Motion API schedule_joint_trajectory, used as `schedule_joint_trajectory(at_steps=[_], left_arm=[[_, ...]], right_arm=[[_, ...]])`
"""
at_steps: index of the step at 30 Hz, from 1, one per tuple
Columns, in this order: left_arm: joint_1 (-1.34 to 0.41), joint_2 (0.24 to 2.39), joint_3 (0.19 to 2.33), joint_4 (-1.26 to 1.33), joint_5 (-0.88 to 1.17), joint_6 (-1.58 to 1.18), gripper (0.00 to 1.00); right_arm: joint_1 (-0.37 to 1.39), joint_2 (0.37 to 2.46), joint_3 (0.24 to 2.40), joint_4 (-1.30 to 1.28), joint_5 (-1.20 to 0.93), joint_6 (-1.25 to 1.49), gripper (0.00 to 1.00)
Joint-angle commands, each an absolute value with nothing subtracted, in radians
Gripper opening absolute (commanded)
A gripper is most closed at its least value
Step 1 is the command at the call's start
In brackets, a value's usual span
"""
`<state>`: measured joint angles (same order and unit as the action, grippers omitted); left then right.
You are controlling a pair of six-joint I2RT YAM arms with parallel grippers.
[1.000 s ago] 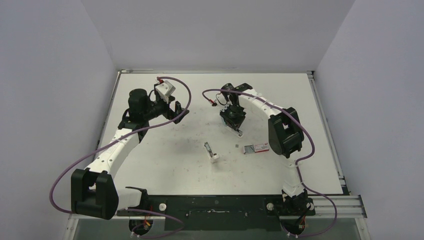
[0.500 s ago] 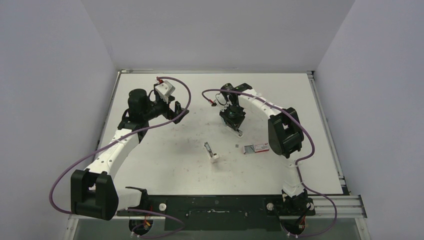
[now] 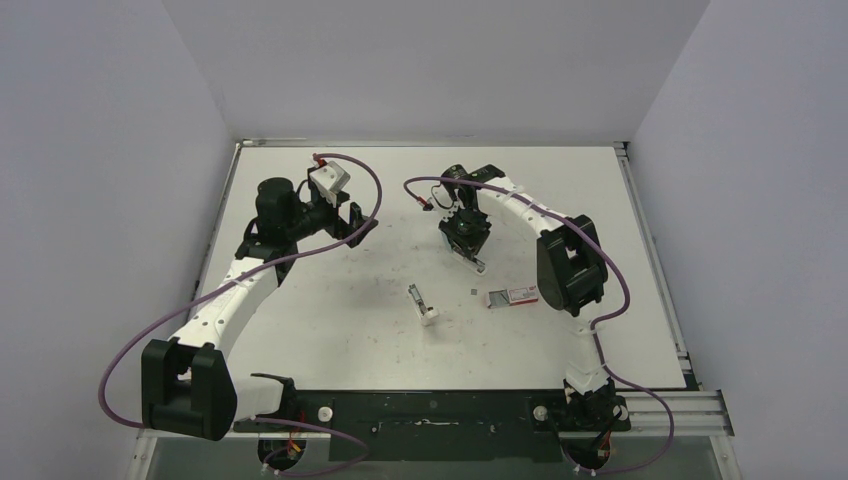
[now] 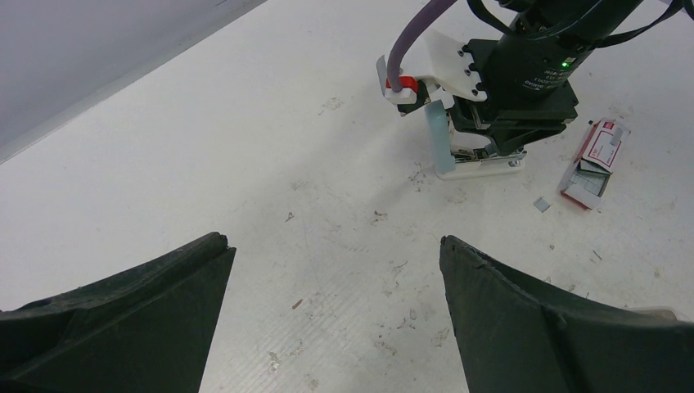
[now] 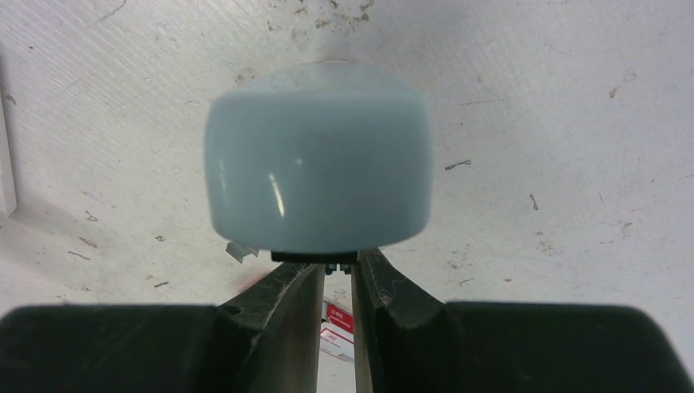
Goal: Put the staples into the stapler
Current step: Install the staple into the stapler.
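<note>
Nearest, we find the staples [image 4: 541,204] loose on the table [image 4: 245,123] beside their box [image 4: 593,155]. Beyond, the right gripper [image 5: 335,274] pinches the stapler [image 5: 317,155]; the left gripper [image 4: 334,246] stands spread. Hazard: the narrow pinch may let the stapler twist.

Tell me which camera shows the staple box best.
Left wrist: the staple box lies in plain sight on the table, red-and-white face clear. Top external shows it tiny; right wrist catches only a red sliver between its fingers.
</note>
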<state>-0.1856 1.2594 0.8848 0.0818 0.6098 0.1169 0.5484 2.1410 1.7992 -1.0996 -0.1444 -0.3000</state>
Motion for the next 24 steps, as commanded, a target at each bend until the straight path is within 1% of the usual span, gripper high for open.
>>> schedule_joint_trajectory(at_steps=[1, 24], left_arm=[[-0.176, 1.233, 0.893, 0.099, 0.612, 0.125, 0.97], [-0.175, 1.229, 0.885, 0.101, 0.612, 0.128, 0.97]], right_arm=[[0.541, 2.134, 1.821, -1.096, -0.113, -0.296, 0.05], [0.534, 2.141, 1.769, -1.072, -0.11, -0.299, 0.05]])
